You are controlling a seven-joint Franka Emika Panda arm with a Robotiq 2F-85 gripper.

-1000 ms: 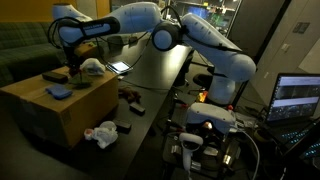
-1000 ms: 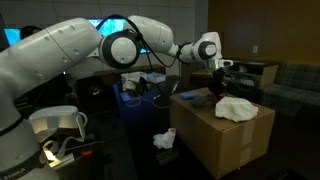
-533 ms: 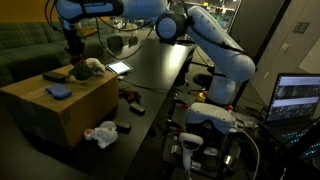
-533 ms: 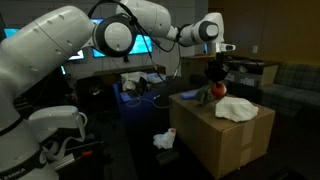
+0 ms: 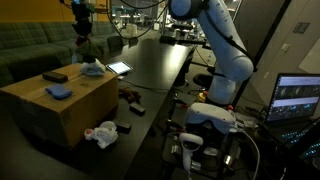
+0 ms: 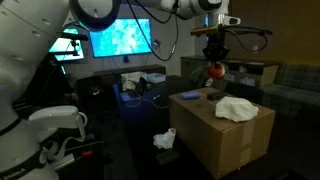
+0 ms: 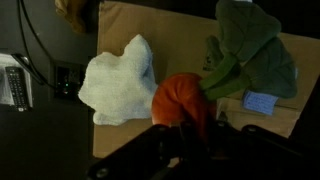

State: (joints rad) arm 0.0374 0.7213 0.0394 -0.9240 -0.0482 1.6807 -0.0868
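Note:
My gripper (image 6: 214,52) is shut on a plush toy with an orange body (image 6: 213,71) and a green top, and holds it well above a cardboard box (image 6: 222,138). In the wrist view the orange part (image 7: 181,101) sits right at the jaws (image 7: 190,140) and the green part (image 7: 250,55) hangs beyond it. On the box lie a white cloth (image 6: 235,108) (image 7: 118,78) and a small blue item (image 6: 190,96) (image 7: 260,102). In an exterior view the gripper (image 5: 83,32) is high over the box (image 5: 60,105), and the toy is dark and hard to make out.
A crumpled white cloth (image 5: 100,133) (image 6: 164,139) lies beside the box's base. A tablet (image 5: 119,68) lies on the dark table. A laptop (image 5: 298,97) stands at the side, a bright monitor (image 6: 125,42) behind, a sofa (image 5: 30,50) beyond the box.
My gripper has risen from the box top with the plush toy in it; the toy now hangs clear above the box. The white cloth stays on the box.

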